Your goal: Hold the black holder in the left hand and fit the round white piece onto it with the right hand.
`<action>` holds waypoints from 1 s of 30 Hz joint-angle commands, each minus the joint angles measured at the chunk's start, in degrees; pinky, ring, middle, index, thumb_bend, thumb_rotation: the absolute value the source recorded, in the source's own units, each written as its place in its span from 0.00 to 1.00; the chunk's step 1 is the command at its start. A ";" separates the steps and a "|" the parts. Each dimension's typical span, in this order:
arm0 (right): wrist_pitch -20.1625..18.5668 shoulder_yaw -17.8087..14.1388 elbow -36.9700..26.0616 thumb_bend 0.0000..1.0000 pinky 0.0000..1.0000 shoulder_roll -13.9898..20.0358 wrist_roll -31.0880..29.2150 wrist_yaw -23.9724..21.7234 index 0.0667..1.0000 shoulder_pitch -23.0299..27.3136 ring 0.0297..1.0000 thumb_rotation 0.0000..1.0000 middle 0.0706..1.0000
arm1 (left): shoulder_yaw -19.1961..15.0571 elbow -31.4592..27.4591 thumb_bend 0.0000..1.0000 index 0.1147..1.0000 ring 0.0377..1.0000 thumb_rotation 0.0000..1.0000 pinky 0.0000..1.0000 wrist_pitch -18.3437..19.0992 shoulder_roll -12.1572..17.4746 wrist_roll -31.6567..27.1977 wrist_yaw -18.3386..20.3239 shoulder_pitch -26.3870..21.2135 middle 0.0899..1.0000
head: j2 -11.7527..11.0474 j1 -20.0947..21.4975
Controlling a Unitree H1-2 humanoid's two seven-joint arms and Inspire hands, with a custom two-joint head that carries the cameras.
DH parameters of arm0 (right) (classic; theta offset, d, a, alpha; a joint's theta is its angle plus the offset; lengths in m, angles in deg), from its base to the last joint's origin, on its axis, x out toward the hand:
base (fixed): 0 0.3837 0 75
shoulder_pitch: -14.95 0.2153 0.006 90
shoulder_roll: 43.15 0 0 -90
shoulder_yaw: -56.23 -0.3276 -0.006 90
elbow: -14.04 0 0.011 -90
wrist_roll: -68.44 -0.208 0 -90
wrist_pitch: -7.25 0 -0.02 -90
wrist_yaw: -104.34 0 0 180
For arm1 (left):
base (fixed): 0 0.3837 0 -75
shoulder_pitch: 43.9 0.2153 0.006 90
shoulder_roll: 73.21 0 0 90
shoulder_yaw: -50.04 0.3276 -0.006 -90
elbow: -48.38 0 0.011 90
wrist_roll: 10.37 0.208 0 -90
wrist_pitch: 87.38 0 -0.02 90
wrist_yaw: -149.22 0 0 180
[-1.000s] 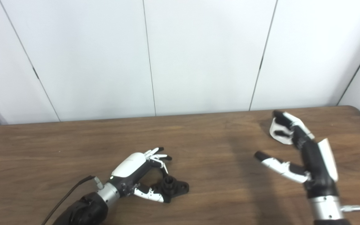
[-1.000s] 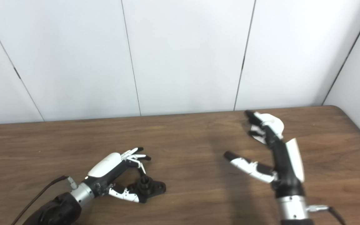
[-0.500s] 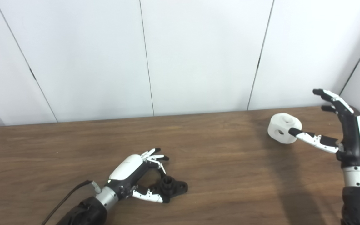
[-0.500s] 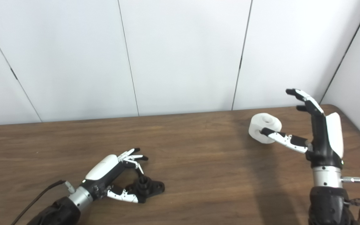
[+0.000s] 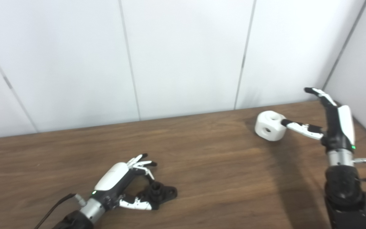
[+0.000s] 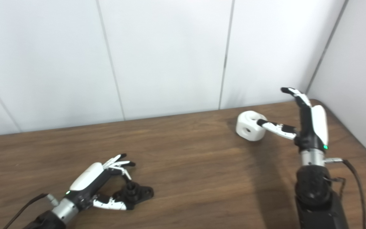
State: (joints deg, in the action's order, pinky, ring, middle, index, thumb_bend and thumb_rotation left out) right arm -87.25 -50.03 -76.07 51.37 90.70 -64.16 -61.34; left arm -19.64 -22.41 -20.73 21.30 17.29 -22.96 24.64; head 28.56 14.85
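The black holder (image 5: 160, 193) lies on the brown table (image 5: 221, 168) at the front left. My left hand (image 5: 119, 177) cups it from the left: the thumb lies along its near side and the fingers spread above it, not closed on it. The round white piece (image 5: 267, 127), with a hole on top and one in its side, sits at the back right. My right hand (image 5: 335, 127) stands open to the right of it, fingers pointing up, with the thumb tip in front of the piece's right side. It also shows in the right eye view (image 6: 310, 127).
White wall panels (image 5: 183, 57) stand right behind the table's far edge. The table's right edge and rounded back corner (image 6: 345, 121) are close to my right hand. A cable (image 6: 354, 178) hangs off my right forearm.
My right hand has moved from in front of the white piece to its right, and does not touch it. The camera has swung to the right. My left hand has stayed by the holder.
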 commanded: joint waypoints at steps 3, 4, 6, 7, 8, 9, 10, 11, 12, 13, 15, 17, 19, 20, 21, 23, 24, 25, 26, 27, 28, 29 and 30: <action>-2.21 0.59 0.03 0.73 0.78 2.55 -1.74 -2.02 0.80 2.56 0.90 0.30 0.90 | 0.04 0.33 0.52 0.42 1.00 0.05 1.00 -0.34 1.68 0.06 1.66 0.39 0.85 | 0.02 0.94; -3.59 0.91 -0.08 0.73 0.75 2.80 -2.33 -3.23 0.82 2.73 0.91 0.33 0.91 | 0.02 0.30 0.52 0.42 1.00 0.05 1.00 -0.30 1.76 0.08 1.70 0.39 0.85 | 0.03 1.01; -6.04 2.20 -0.24 0.76 0.70 3.62 -1.28 -4.49 0.84 3.08 0.91 0.37 0.95 | -0.03 0.19 0.52 0.42 1.00 0.05 1.00 -0.21 1.92 -0.06 1.87 0.40 0.84 | 0.09 1.44; -7.17 2.97 -0.16 0.77 0.76 4.16 -0.22 -4.77 0.84 3.34 0.94 0.40 0.94 | -0.06 0.26 0.52 0.42 1.00 0.05 1.00 -0.33 1.95 -0.33 1.98 0.36 0.84 | 0.10 1.51; -8.05 3.55 0.17 0.77 0.85 4.60 0.38 -4.94 0.84 3.75 0.97 0.42 0.95 | -0.06 0.32 0.52 0.42 1.00 0.05 1.00 -0.49 1.98 -0.46 2.02 0.32 0.84 | 0.11 1.62; -8.62 4.00 0.66 0.79 0.94 4.97 0.60 -5.03 0.83 4.20 0.99 0.43 0.94 | -0.04 0.42 0.52 0.42 1.00 0.05 1.00 -0.73 2.03 -0.48 2.00 0.24 0.84 | 0.04 1.79; -9.09 4.41 1.20 0.80 0.97 5.31 0.72 -5.09 0.83 4.64 0.99 0.43 0.94 | -0.01 0.54 0.52 0.42 1.00 0.05 1.00 -0.87 2.08 -0.50 2.03 0.16 0.84 | 0.03 1.92; -9.75 4.88 1.43 0.81 0.98 5.57 0.99 -5.21 0.82 4.97 1.00 0.45 0.94 | -0.03 0.79 0.52 0.42 1.00 0.05 1.00 -1.04 2.09 -0.64 2.06 0.08 0.84 | 0.01 2.25; -10.07 5.36 1.71 0.82 0.98 5.79 1.26 -5.24 0.82 5.20 1.00 0.46 0.94 | -0.05 1.08 0.52 0.42 1.00 0.05 1.00 -1.27 2.13 -0.77 2.07 0.00 0.84 | -0.27 2.81; -10.31 5.70 1.85 0.82 0.95 5.93 1.41 -5.21 0.82 5.33 1.00 0.46 0.94 | -0.08 1.30 0.52 0.42 1.00 0.05 1.00 -1.44 2.15 -0.86 2.08 -0.05 0.84 | -0.32 2.93; -11.55 6.10 2.49 0.83 0.90 5.72 1.24 -5.47 0.81 6.02 1.00 0.46 0.94 | -0.09 0.89 0.52 0.42 1.00 0.05 1.00 -1.25 2.35 -0.82 2.48 -0.07 0.84 | -0.84 4.12; -12.03 6.31 3.34 0.83 0.83 5.53 0.82 -5.56 0.81 6.56 1.00 0.44 0.95 | -0.13 0.21 0.52 0.42 1.00 0.05 1.00 -0.78 2.53 -0.67 2.92 0.01 0.84 | -0.93 4.51; -11.98 6.94 4.18 0.82 0.79 5.79 1.16 -5.56 0.82 6.87 1.00 0.43 0.96 | -0.22 -0.40 0.52 0.42 1.00 0.05 1.00 -0.33 2.63 -0.40 3.21 0.14 0.84 | -0.96 4.77; -11.59 7.27 4.63 0.82 0.79 5.97 1.40 -5.41 0.82 6.96 1.00 0.44 0.96 | -0.26 -0.63 0.52 0.42 1.00 0.05 1.00 -0.22 2.68 -0.36 3.34 0.16 0.84 | -0.96 4.77; -11.17 7.53 5.03 0.83 0.86 6.08 1.57 -5.17 0.82 7.03 1.00 0.44 0.96 | -0.28 -0.73 0.52 0.42 1.00 0.05 1.00 -0.14 2.69 -0.32 3.42 0.16 0.84 | -1.18 4.96; -10.36 8.07 6.07 0.84 0.93 6.34 1.91 -4.67 0.81 7.24 1.00 0.45 0.95 | -0.31 -0.80 0.52 0.42 1.00 0.05 1.00 -0.02 2.69 -0.49 3.59 0.14 0.84 | -1.74 5.23; -10.15 8.35 6.62 0.85 0.97 6.44 2.13 -4.43 0.81 7.40 1.00 0.46 0.95 | -0.32 -0.68 0.52 0.42 1.00 0.05 1.00 0.03 2.62 -0.72 3.67 0.11 0.84 | -1.92 5.53; -10.27 8.55 6.91 0.85 0.98 6.46 2.27 -4.36 0.81 7.55 1.00 0.46 0.95 | -0.33 -0.55 0.52 0.42 1.00 0.05 1.00 -0.01 2.56 -0.86 3.69 0.08 0.84 | -2.03 5.61; -10.38 8.69 7.25 0.85 0.99 6.45 2.28 -4.34 0.81 7.73 1.00 0.46 0.95 | -0.31 -0.25 0.52 0.42 1.00 0.04 1.00 -0.20 2.51 -0.93 3.67 -0.01 0.84 | -2.16 5.74; -10.52 8.81 7.60 0.84 1.00 6.46 2.27 -4.41 0.82 7.92 1.00 0.44 0.96 | -0.28 -0.02 0.52 0.42 1.00 0.04 1.00 -0.31 2.48 -0.89 3.66 -0.11 0.84 | -2.21 5.80; -10.59 8.89 7.97 0.84 1.00 6.46 2.21 -4.44 0.82 8.09 1.00 0.44 0.96 | -0.27 0.24 0.52 0.42 1.00 0.04 1.00 -0.49 2.45 -0.87 3.61 -0.20 0.84 | -2.31 5.83; -10.63 8.89 8.46 0.85 1.00 6.42 1.99 -4.52 0.82 8.29 1.00 0.44 0.96 | -0.29 0.48 0.52 0.42 1.00 0.04 1.00 -0.69 2.39 -0.92 3.55 -0.30 0.84 | -2.50 5.84; -11.08 9.03 8.70 0.87 0.90 6.41 2.07 -4.67 0.82 8.45 1.00 0.45 0.96 | -0.31 0.61 0.52 0.42 1.00 0.04 1.00 -0.80 2.35 -0.97 3.51 -0.36 0.83 | -2.62 5.85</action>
State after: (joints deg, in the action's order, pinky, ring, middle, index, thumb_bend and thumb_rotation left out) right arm -99.63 -40.77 -66.43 55.63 92.42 -69.97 -56.09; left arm -20.22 -22.29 -21.17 22.26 15.78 -20.81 24.56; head 25.93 20.65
